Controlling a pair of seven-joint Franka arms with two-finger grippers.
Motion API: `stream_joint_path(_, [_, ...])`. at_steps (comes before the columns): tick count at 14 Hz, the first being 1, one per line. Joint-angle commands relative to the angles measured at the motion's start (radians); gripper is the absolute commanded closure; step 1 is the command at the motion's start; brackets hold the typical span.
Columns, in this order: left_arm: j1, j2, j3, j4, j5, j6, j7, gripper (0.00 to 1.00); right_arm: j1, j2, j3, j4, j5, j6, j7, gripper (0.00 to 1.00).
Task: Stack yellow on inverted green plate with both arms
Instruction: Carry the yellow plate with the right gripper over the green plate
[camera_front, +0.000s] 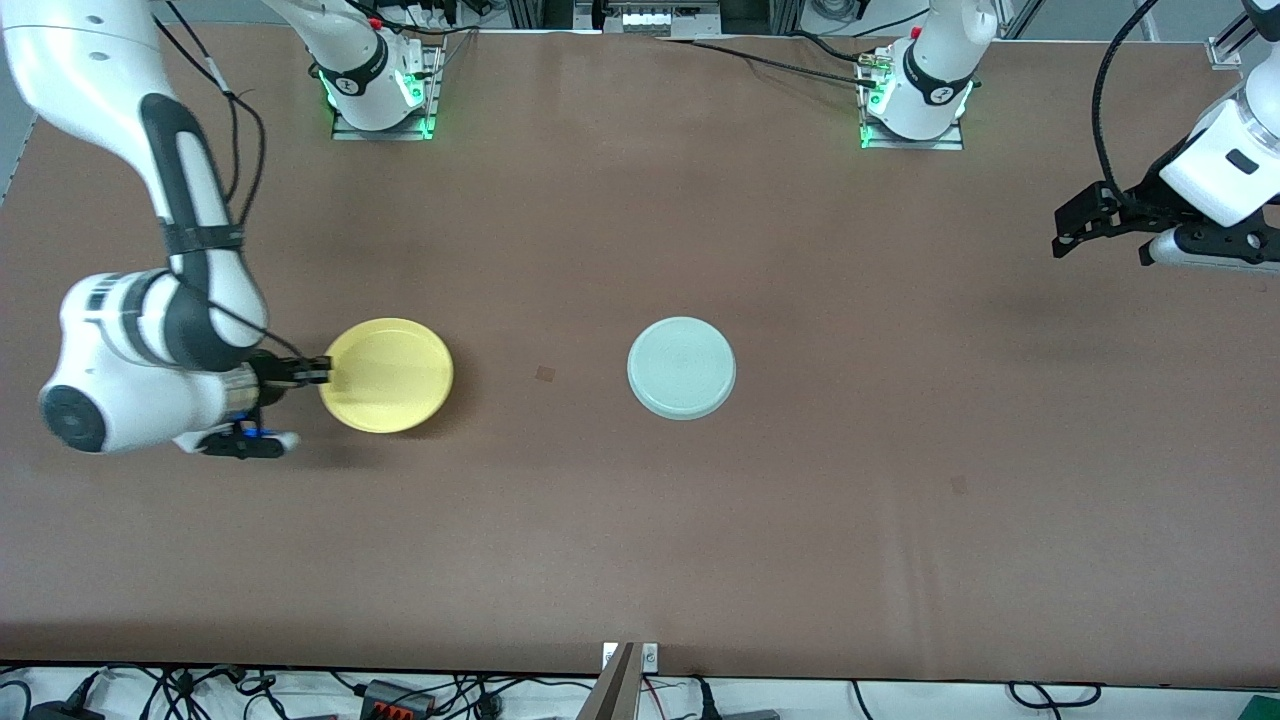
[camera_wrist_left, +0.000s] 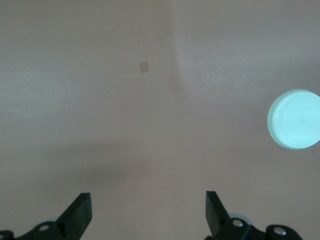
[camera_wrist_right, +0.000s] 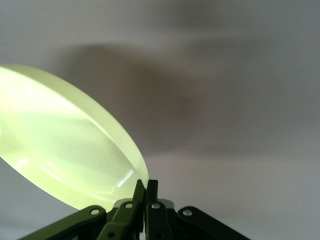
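Note:
The yellow plate (camera_front: 388, 375) is toward the right arm's end of the table, right way up. My right gripper (camera_front: 318, 372) is shut on its rim at the edge toward that end. In the right wrist view the fingers (camera_wrist_right: 145, 184) pinch the rim of the yellow plate (camera_wrist_right: 65, 145), which casts a shadow on the cloth beside it. The green plate (camera_front: 681, 367) lies upside down on the middle of the table, apart from the yellow one. My left gripper (camera_front: 1075, 225) is open and empty, up over the left arm's end of the table. Its wrist view (camera_wrist_left: 147, 205) shows the green plate (camera_wrist_left: 295, 119) far off.
The brown cloth (camera_front: 640, 520) covers the whole table. A small dark mark (camera_front: 545, 374) lies between the two plates. The arm bases (camera_front: 380, 100) stand along the edge farthest from the front camera. Cables hang below the nearest edge.

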Motion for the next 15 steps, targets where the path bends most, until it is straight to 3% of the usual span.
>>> stream_joint_path(1, [-0.012, 0.031, -0.006, 0.054, 0.000, -0.006, 0.013, 0.00, 0.136, 0.019, -0.005, 0.041, 0.027, 0.022, 0.144, 1.00])
stream_joint_path(4, [-0.011, 0.036, -0.007, 0.057, 0.003, -0.037, 0.016, 0.00, 0.205, 0.031, -0.001, 0.052, 0.219, 0.083, 0.217, 1.00])
stream_joint_path(7, [-0.011, 0.039, -0.007, 0.066, 0.003, -0.040, 0.016, 0.00, 0.294, 0.056, 0.002, 0.070, 0.259, 0.163, 0.335, 1.00])
stream_joint_path(9, [-0.006, 0.051, -0.004, 0.083, 0.003, -0.040, 0.017, 0.00, 0.347, 0.076, 0.015, 0.064, 0.384, 0.241, 0.372, 1.00])
stream_joint_path(11, [-0.006, 0.062, -0.004, 0.092, 0.003, -0.040, 0.017, 0.00, 0.409, 0.090, 0.015, 0.063, 0.416, 0.260, 0.395, 1.00])
stream_joint_path(15, [-0.008, 0.062, -0.007, 0.098, 0.003, -0.043, 0.016, 0.00, 0.433, 0.142, 0.015, 0.061, 0.423, 0.306, 0.428, 1.00])
